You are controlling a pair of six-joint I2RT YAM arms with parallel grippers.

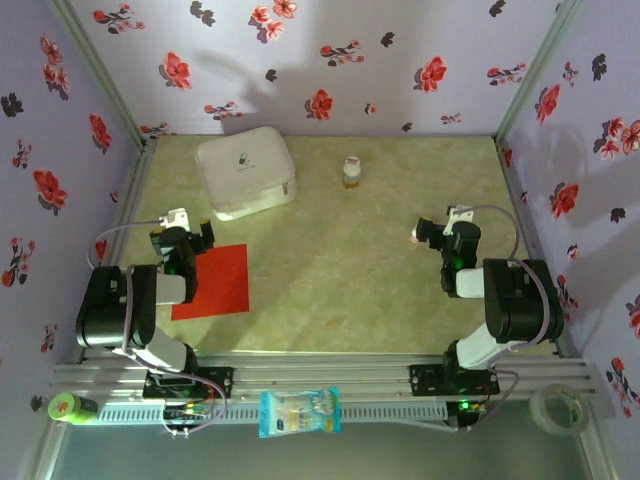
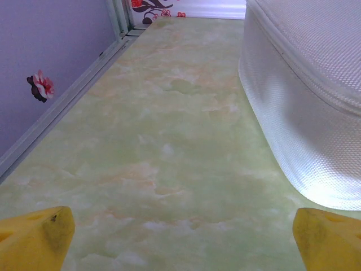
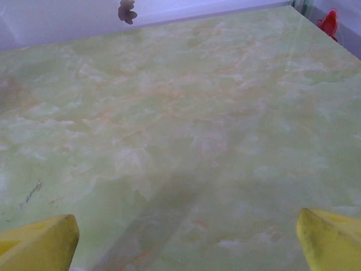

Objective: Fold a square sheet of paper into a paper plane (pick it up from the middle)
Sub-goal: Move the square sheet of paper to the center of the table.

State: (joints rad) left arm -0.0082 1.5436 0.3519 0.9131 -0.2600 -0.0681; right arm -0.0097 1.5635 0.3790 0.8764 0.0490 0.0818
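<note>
square sheet of paper (image 1: 218, 285) lies flat on the near left part of the surface (image 1: 350, 270), bright red and unfolded, just near of the white zip case (image 1: 245, 175) and apart from it. its far left corner is tucked under the left arm, so that corner is hidden from above.

it looks very thin and light, and i judge it will be limp rather than stiff: lifted by one edge it would droop and swing. it sits flush on a smooth, glossy top, so there is no lip to get a fingertip under, and a push from the side would likely make it slide instead of rise. it should crease at the slightest pinch, which helps for folding but means a careless grab leaves marks in the wrong place.

the middle of the sheet is the place to take hold, as the task says. coming straight down there with the tips apart, pressing lightly and drawing them together should buckle up a small ridge to clamp on. the middle is uncovered in the overhead view.

left end effector (image 1: 192, 238) hovers at the far left corner of the sheet, pointing far toward the gap between the left wall (image 2: 51, 68) and the case (image 2: 304, 101); its yellow fingertips (image 2: 35, 237) stand wide apart with nothing between them. right end effector (image 1: 436, 233) sits well apart, on the right side, tips (image 3: 330, 240) likewise spread and empty over bare surface.
</note>
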